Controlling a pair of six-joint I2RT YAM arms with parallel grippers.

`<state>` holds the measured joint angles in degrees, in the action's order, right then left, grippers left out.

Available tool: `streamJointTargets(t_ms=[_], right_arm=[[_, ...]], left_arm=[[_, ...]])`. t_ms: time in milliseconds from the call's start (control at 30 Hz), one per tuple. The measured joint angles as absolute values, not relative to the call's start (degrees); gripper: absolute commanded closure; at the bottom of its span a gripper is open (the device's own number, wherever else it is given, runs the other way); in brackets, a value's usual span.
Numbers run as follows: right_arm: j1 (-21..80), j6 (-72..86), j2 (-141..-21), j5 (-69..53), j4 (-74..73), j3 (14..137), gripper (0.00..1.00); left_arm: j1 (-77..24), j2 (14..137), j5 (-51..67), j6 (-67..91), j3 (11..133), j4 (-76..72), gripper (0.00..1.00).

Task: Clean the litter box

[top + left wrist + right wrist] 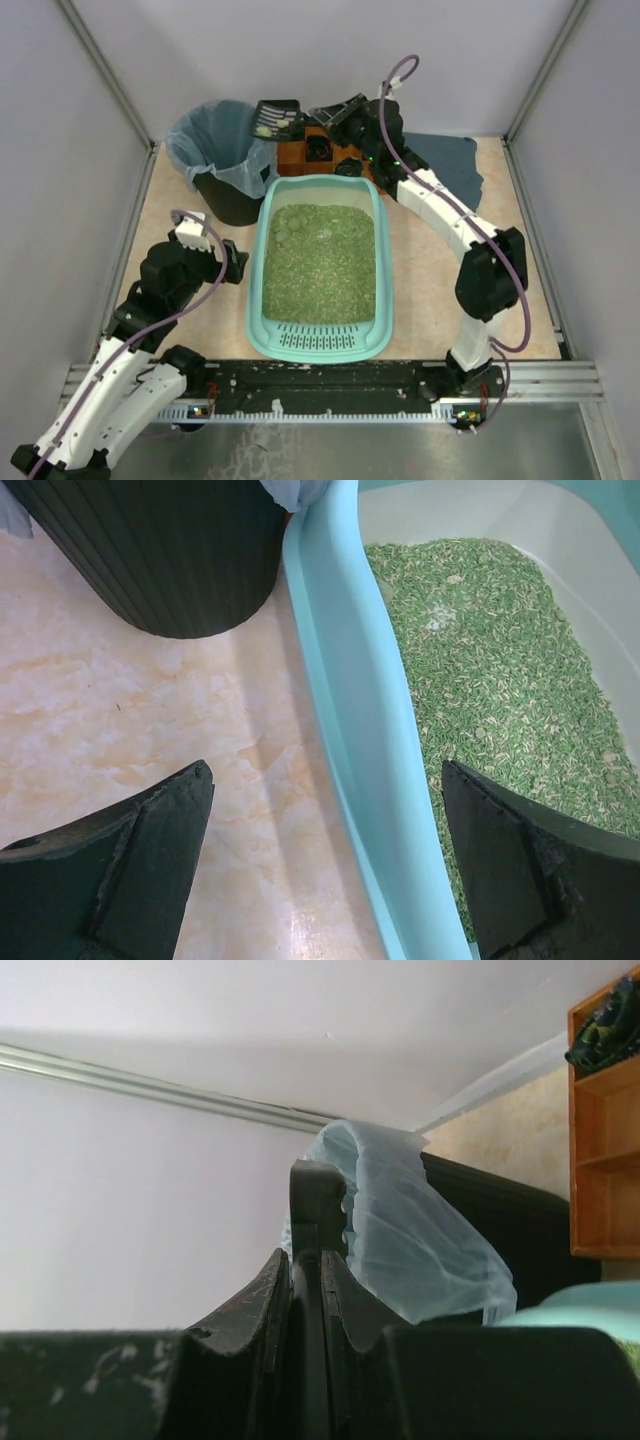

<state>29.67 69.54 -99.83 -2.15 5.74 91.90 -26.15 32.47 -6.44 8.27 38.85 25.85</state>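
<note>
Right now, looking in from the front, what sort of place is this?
Probably a robot test booth, not a home: plain grey walls box in a table, two arms are bolted to a metal rail, and a litter box and lined bin look staged as props.

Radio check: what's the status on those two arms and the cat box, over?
Left tool open, in the air beside litter box. Right tool shut on scoop, clumps aboard, at bin edge. Nothing seen blocking.

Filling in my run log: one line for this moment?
left pincer open in the air beside litter box | right pincer shut on scoop | scoop holds clumps at bin rim
</note>
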Motion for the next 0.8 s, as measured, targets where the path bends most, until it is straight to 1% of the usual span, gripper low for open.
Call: streamJointTargets(t_ms=[233, 500, 633, 800], right_arm=[[31.88, 64.77, -111.96, -2.87, 3.11, 107.42, 1.00], [34.37, 55.22, -122.08, -4.93, -1.83, 123.52, 1.00], [34.81, 49.80, -124.40, -6.07, -3.57, 127.11, 1.00], [35.35, 39.38, -126.13, -7.07, -4.67, 130.04, 1.00]], left_arm=[[-26.15, 33.41, -9.91, 9.37, 38.85, 26.35, 0.00], [-26.15, 34.44, -11.46, 9.69, 38.85, 27.05, 0.00], [-26.15, 34.94, -10.92, 9.61, 38.85, 27.07, 0.00], [-26.17, 35.42, -9.47, 9.37, 38.85, 27.05, 0.00]])
